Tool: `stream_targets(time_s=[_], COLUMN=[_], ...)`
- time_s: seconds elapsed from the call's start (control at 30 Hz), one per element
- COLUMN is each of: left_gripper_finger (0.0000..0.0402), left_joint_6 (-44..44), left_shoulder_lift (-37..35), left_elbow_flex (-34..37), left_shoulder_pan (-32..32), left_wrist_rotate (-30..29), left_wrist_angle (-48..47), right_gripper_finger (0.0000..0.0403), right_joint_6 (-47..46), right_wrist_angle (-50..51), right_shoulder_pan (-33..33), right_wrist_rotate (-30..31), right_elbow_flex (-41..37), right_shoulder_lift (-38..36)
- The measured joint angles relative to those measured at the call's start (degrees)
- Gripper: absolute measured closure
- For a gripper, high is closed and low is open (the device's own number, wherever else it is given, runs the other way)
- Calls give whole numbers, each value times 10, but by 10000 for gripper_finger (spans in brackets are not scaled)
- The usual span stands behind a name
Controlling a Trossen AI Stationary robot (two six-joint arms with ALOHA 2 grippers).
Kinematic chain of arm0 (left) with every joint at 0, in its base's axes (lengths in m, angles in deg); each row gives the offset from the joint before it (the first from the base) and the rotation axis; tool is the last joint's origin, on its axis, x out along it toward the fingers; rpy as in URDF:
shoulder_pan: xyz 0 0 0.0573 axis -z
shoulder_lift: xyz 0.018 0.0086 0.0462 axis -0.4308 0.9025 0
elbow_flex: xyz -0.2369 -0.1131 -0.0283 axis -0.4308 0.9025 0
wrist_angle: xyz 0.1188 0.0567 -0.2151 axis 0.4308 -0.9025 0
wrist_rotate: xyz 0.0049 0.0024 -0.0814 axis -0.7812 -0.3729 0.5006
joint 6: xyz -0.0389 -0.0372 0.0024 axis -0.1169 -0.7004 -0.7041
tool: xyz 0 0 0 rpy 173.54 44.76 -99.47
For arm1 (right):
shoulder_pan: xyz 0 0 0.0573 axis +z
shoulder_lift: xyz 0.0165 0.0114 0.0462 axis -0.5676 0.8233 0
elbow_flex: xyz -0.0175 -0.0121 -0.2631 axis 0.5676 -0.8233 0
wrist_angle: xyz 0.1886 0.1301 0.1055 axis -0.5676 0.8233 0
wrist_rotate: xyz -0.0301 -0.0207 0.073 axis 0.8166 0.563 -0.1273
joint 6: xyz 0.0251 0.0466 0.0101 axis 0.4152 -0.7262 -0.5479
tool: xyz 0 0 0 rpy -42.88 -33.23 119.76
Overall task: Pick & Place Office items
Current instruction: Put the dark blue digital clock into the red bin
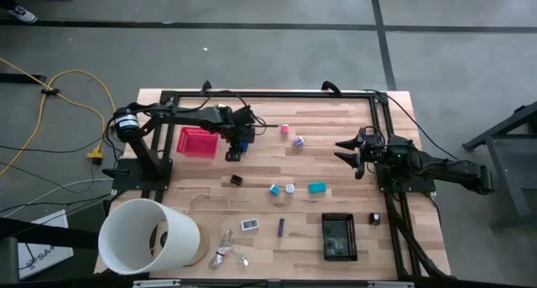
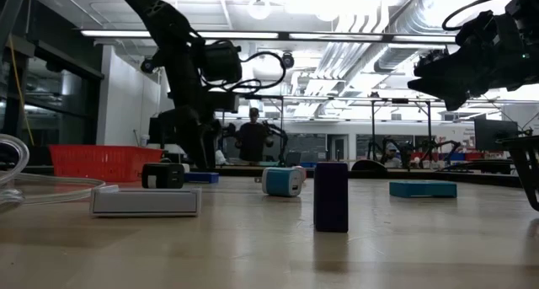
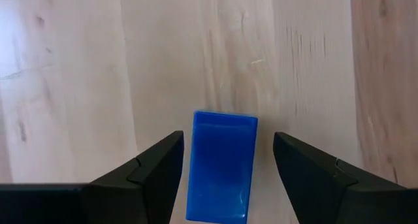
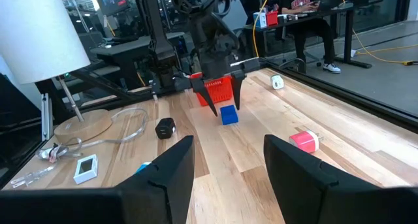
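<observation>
Left end effector (image 3: 225, 168) spread wide, straddling blue block (image 3: 222, 165) on desk (image 3: 78, 74), gripping nothing, beside red basket (image 1: 198, 142). Likely grasp step: close, lift. Right end effector (image 4: 228, 165) open, empty, waiting.

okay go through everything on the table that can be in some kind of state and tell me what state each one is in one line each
left gripper: jaws open either side of the blue block, no contact showing.
blue block: lying flat on the table, beside the basket, not in it.
right gripper: jaws open, empty, raised above the table.
red basket: upright.
white lamp: standing upright.
purple block: standing on end.
</observation>
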Motion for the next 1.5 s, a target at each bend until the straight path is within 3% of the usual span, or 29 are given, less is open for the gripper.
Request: stream_targets(time_s=[1.2,1.5], left_gripper_finger=[172,206], left_joint_6=[10,3], left_shoulder_lift=[37,38], left_elbow_flex=[0,0], left_shoulder_pan=[-5,-5], left_wrist_rotate=[2,2], left_wrist_angle=[15,14], right_gripper_finger=[231,231], right_joint_6=[0,0], right_wrist_angle=[-1,-1], right_shoulder_pan=[0,0], right_wrist_rotate=[0,0], right_elbow_flex=[0,0], right_shoulder_lift=[0,0])
